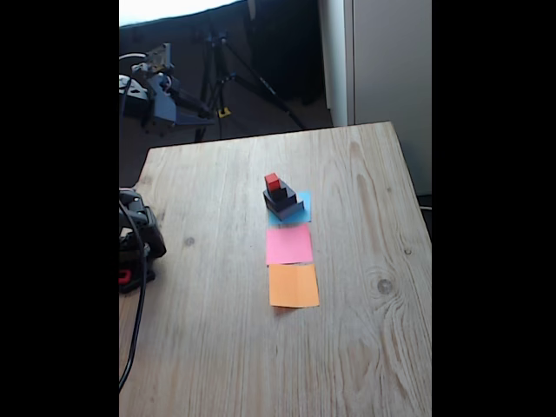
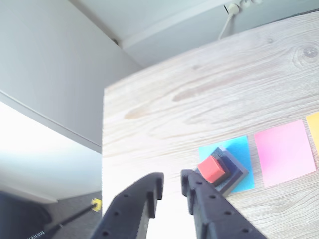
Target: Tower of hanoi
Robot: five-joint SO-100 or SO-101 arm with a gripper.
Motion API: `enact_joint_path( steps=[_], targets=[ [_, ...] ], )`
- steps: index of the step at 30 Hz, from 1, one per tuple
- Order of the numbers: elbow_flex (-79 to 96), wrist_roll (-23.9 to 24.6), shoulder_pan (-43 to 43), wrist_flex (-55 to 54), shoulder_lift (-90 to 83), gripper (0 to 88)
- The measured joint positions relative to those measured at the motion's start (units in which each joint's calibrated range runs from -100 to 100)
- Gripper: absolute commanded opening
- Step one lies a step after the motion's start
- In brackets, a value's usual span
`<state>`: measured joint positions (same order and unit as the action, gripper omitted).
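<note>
The tower of hanoi (image 1: 283,201) stands stacked on a blue paper square (image 1: 300,215) near the middle of the wooden table (image 1: 347,347). A tiny red cube (image 1: 273,182) tops darker stepped blocks. In the wrist view the red cube (image 2: 212,169) sits on a black block (image 2: 225,158) above a grey slab (image 2: 241,174) on the blue paper (image 2: 239,148). My gripper (image 2: 172,180) rises from the bottom edge, just left of the tower. Its black fingers (image 2: 199,199) stand a narrow gap apart with nothing between them.
A pink paper square (image 1: 288,244) and an orange one (image 1: 293,285) lie in a row in front of the blue one. Dark arm parts and a cable (image 1: 139,243) sit at the table's left edge. A tripod (image 1: 221,74) stands behind the table, a wall (image 1: 391,61) to the right.
</note>
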<state>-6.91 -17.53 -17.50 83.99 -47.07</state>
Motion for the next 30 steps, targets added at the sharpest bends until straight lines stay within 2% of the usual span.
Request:
enact_joint_path(
  steps=[6, 10, 13, 18, 25, 30],
  targets=[
    [-0.96, 23.61, 1.76, -1.36, -4.7, 0.2],
    [6.17, 39.93, 2.68, -4.88, -13.77, 0.2],
    [13.47, 47.92, 1.96, -6.16, -20.86, 0.2],
    [22.16, 52.78, 1.76, -5.52, -27.02, 0.2],
    [40.07, 52.6, 4.54, -8.17, -35.66, 0.3],
    [51.37, 50.0, 7.54, -9.13, -41.56, 0.4]
  ],
)
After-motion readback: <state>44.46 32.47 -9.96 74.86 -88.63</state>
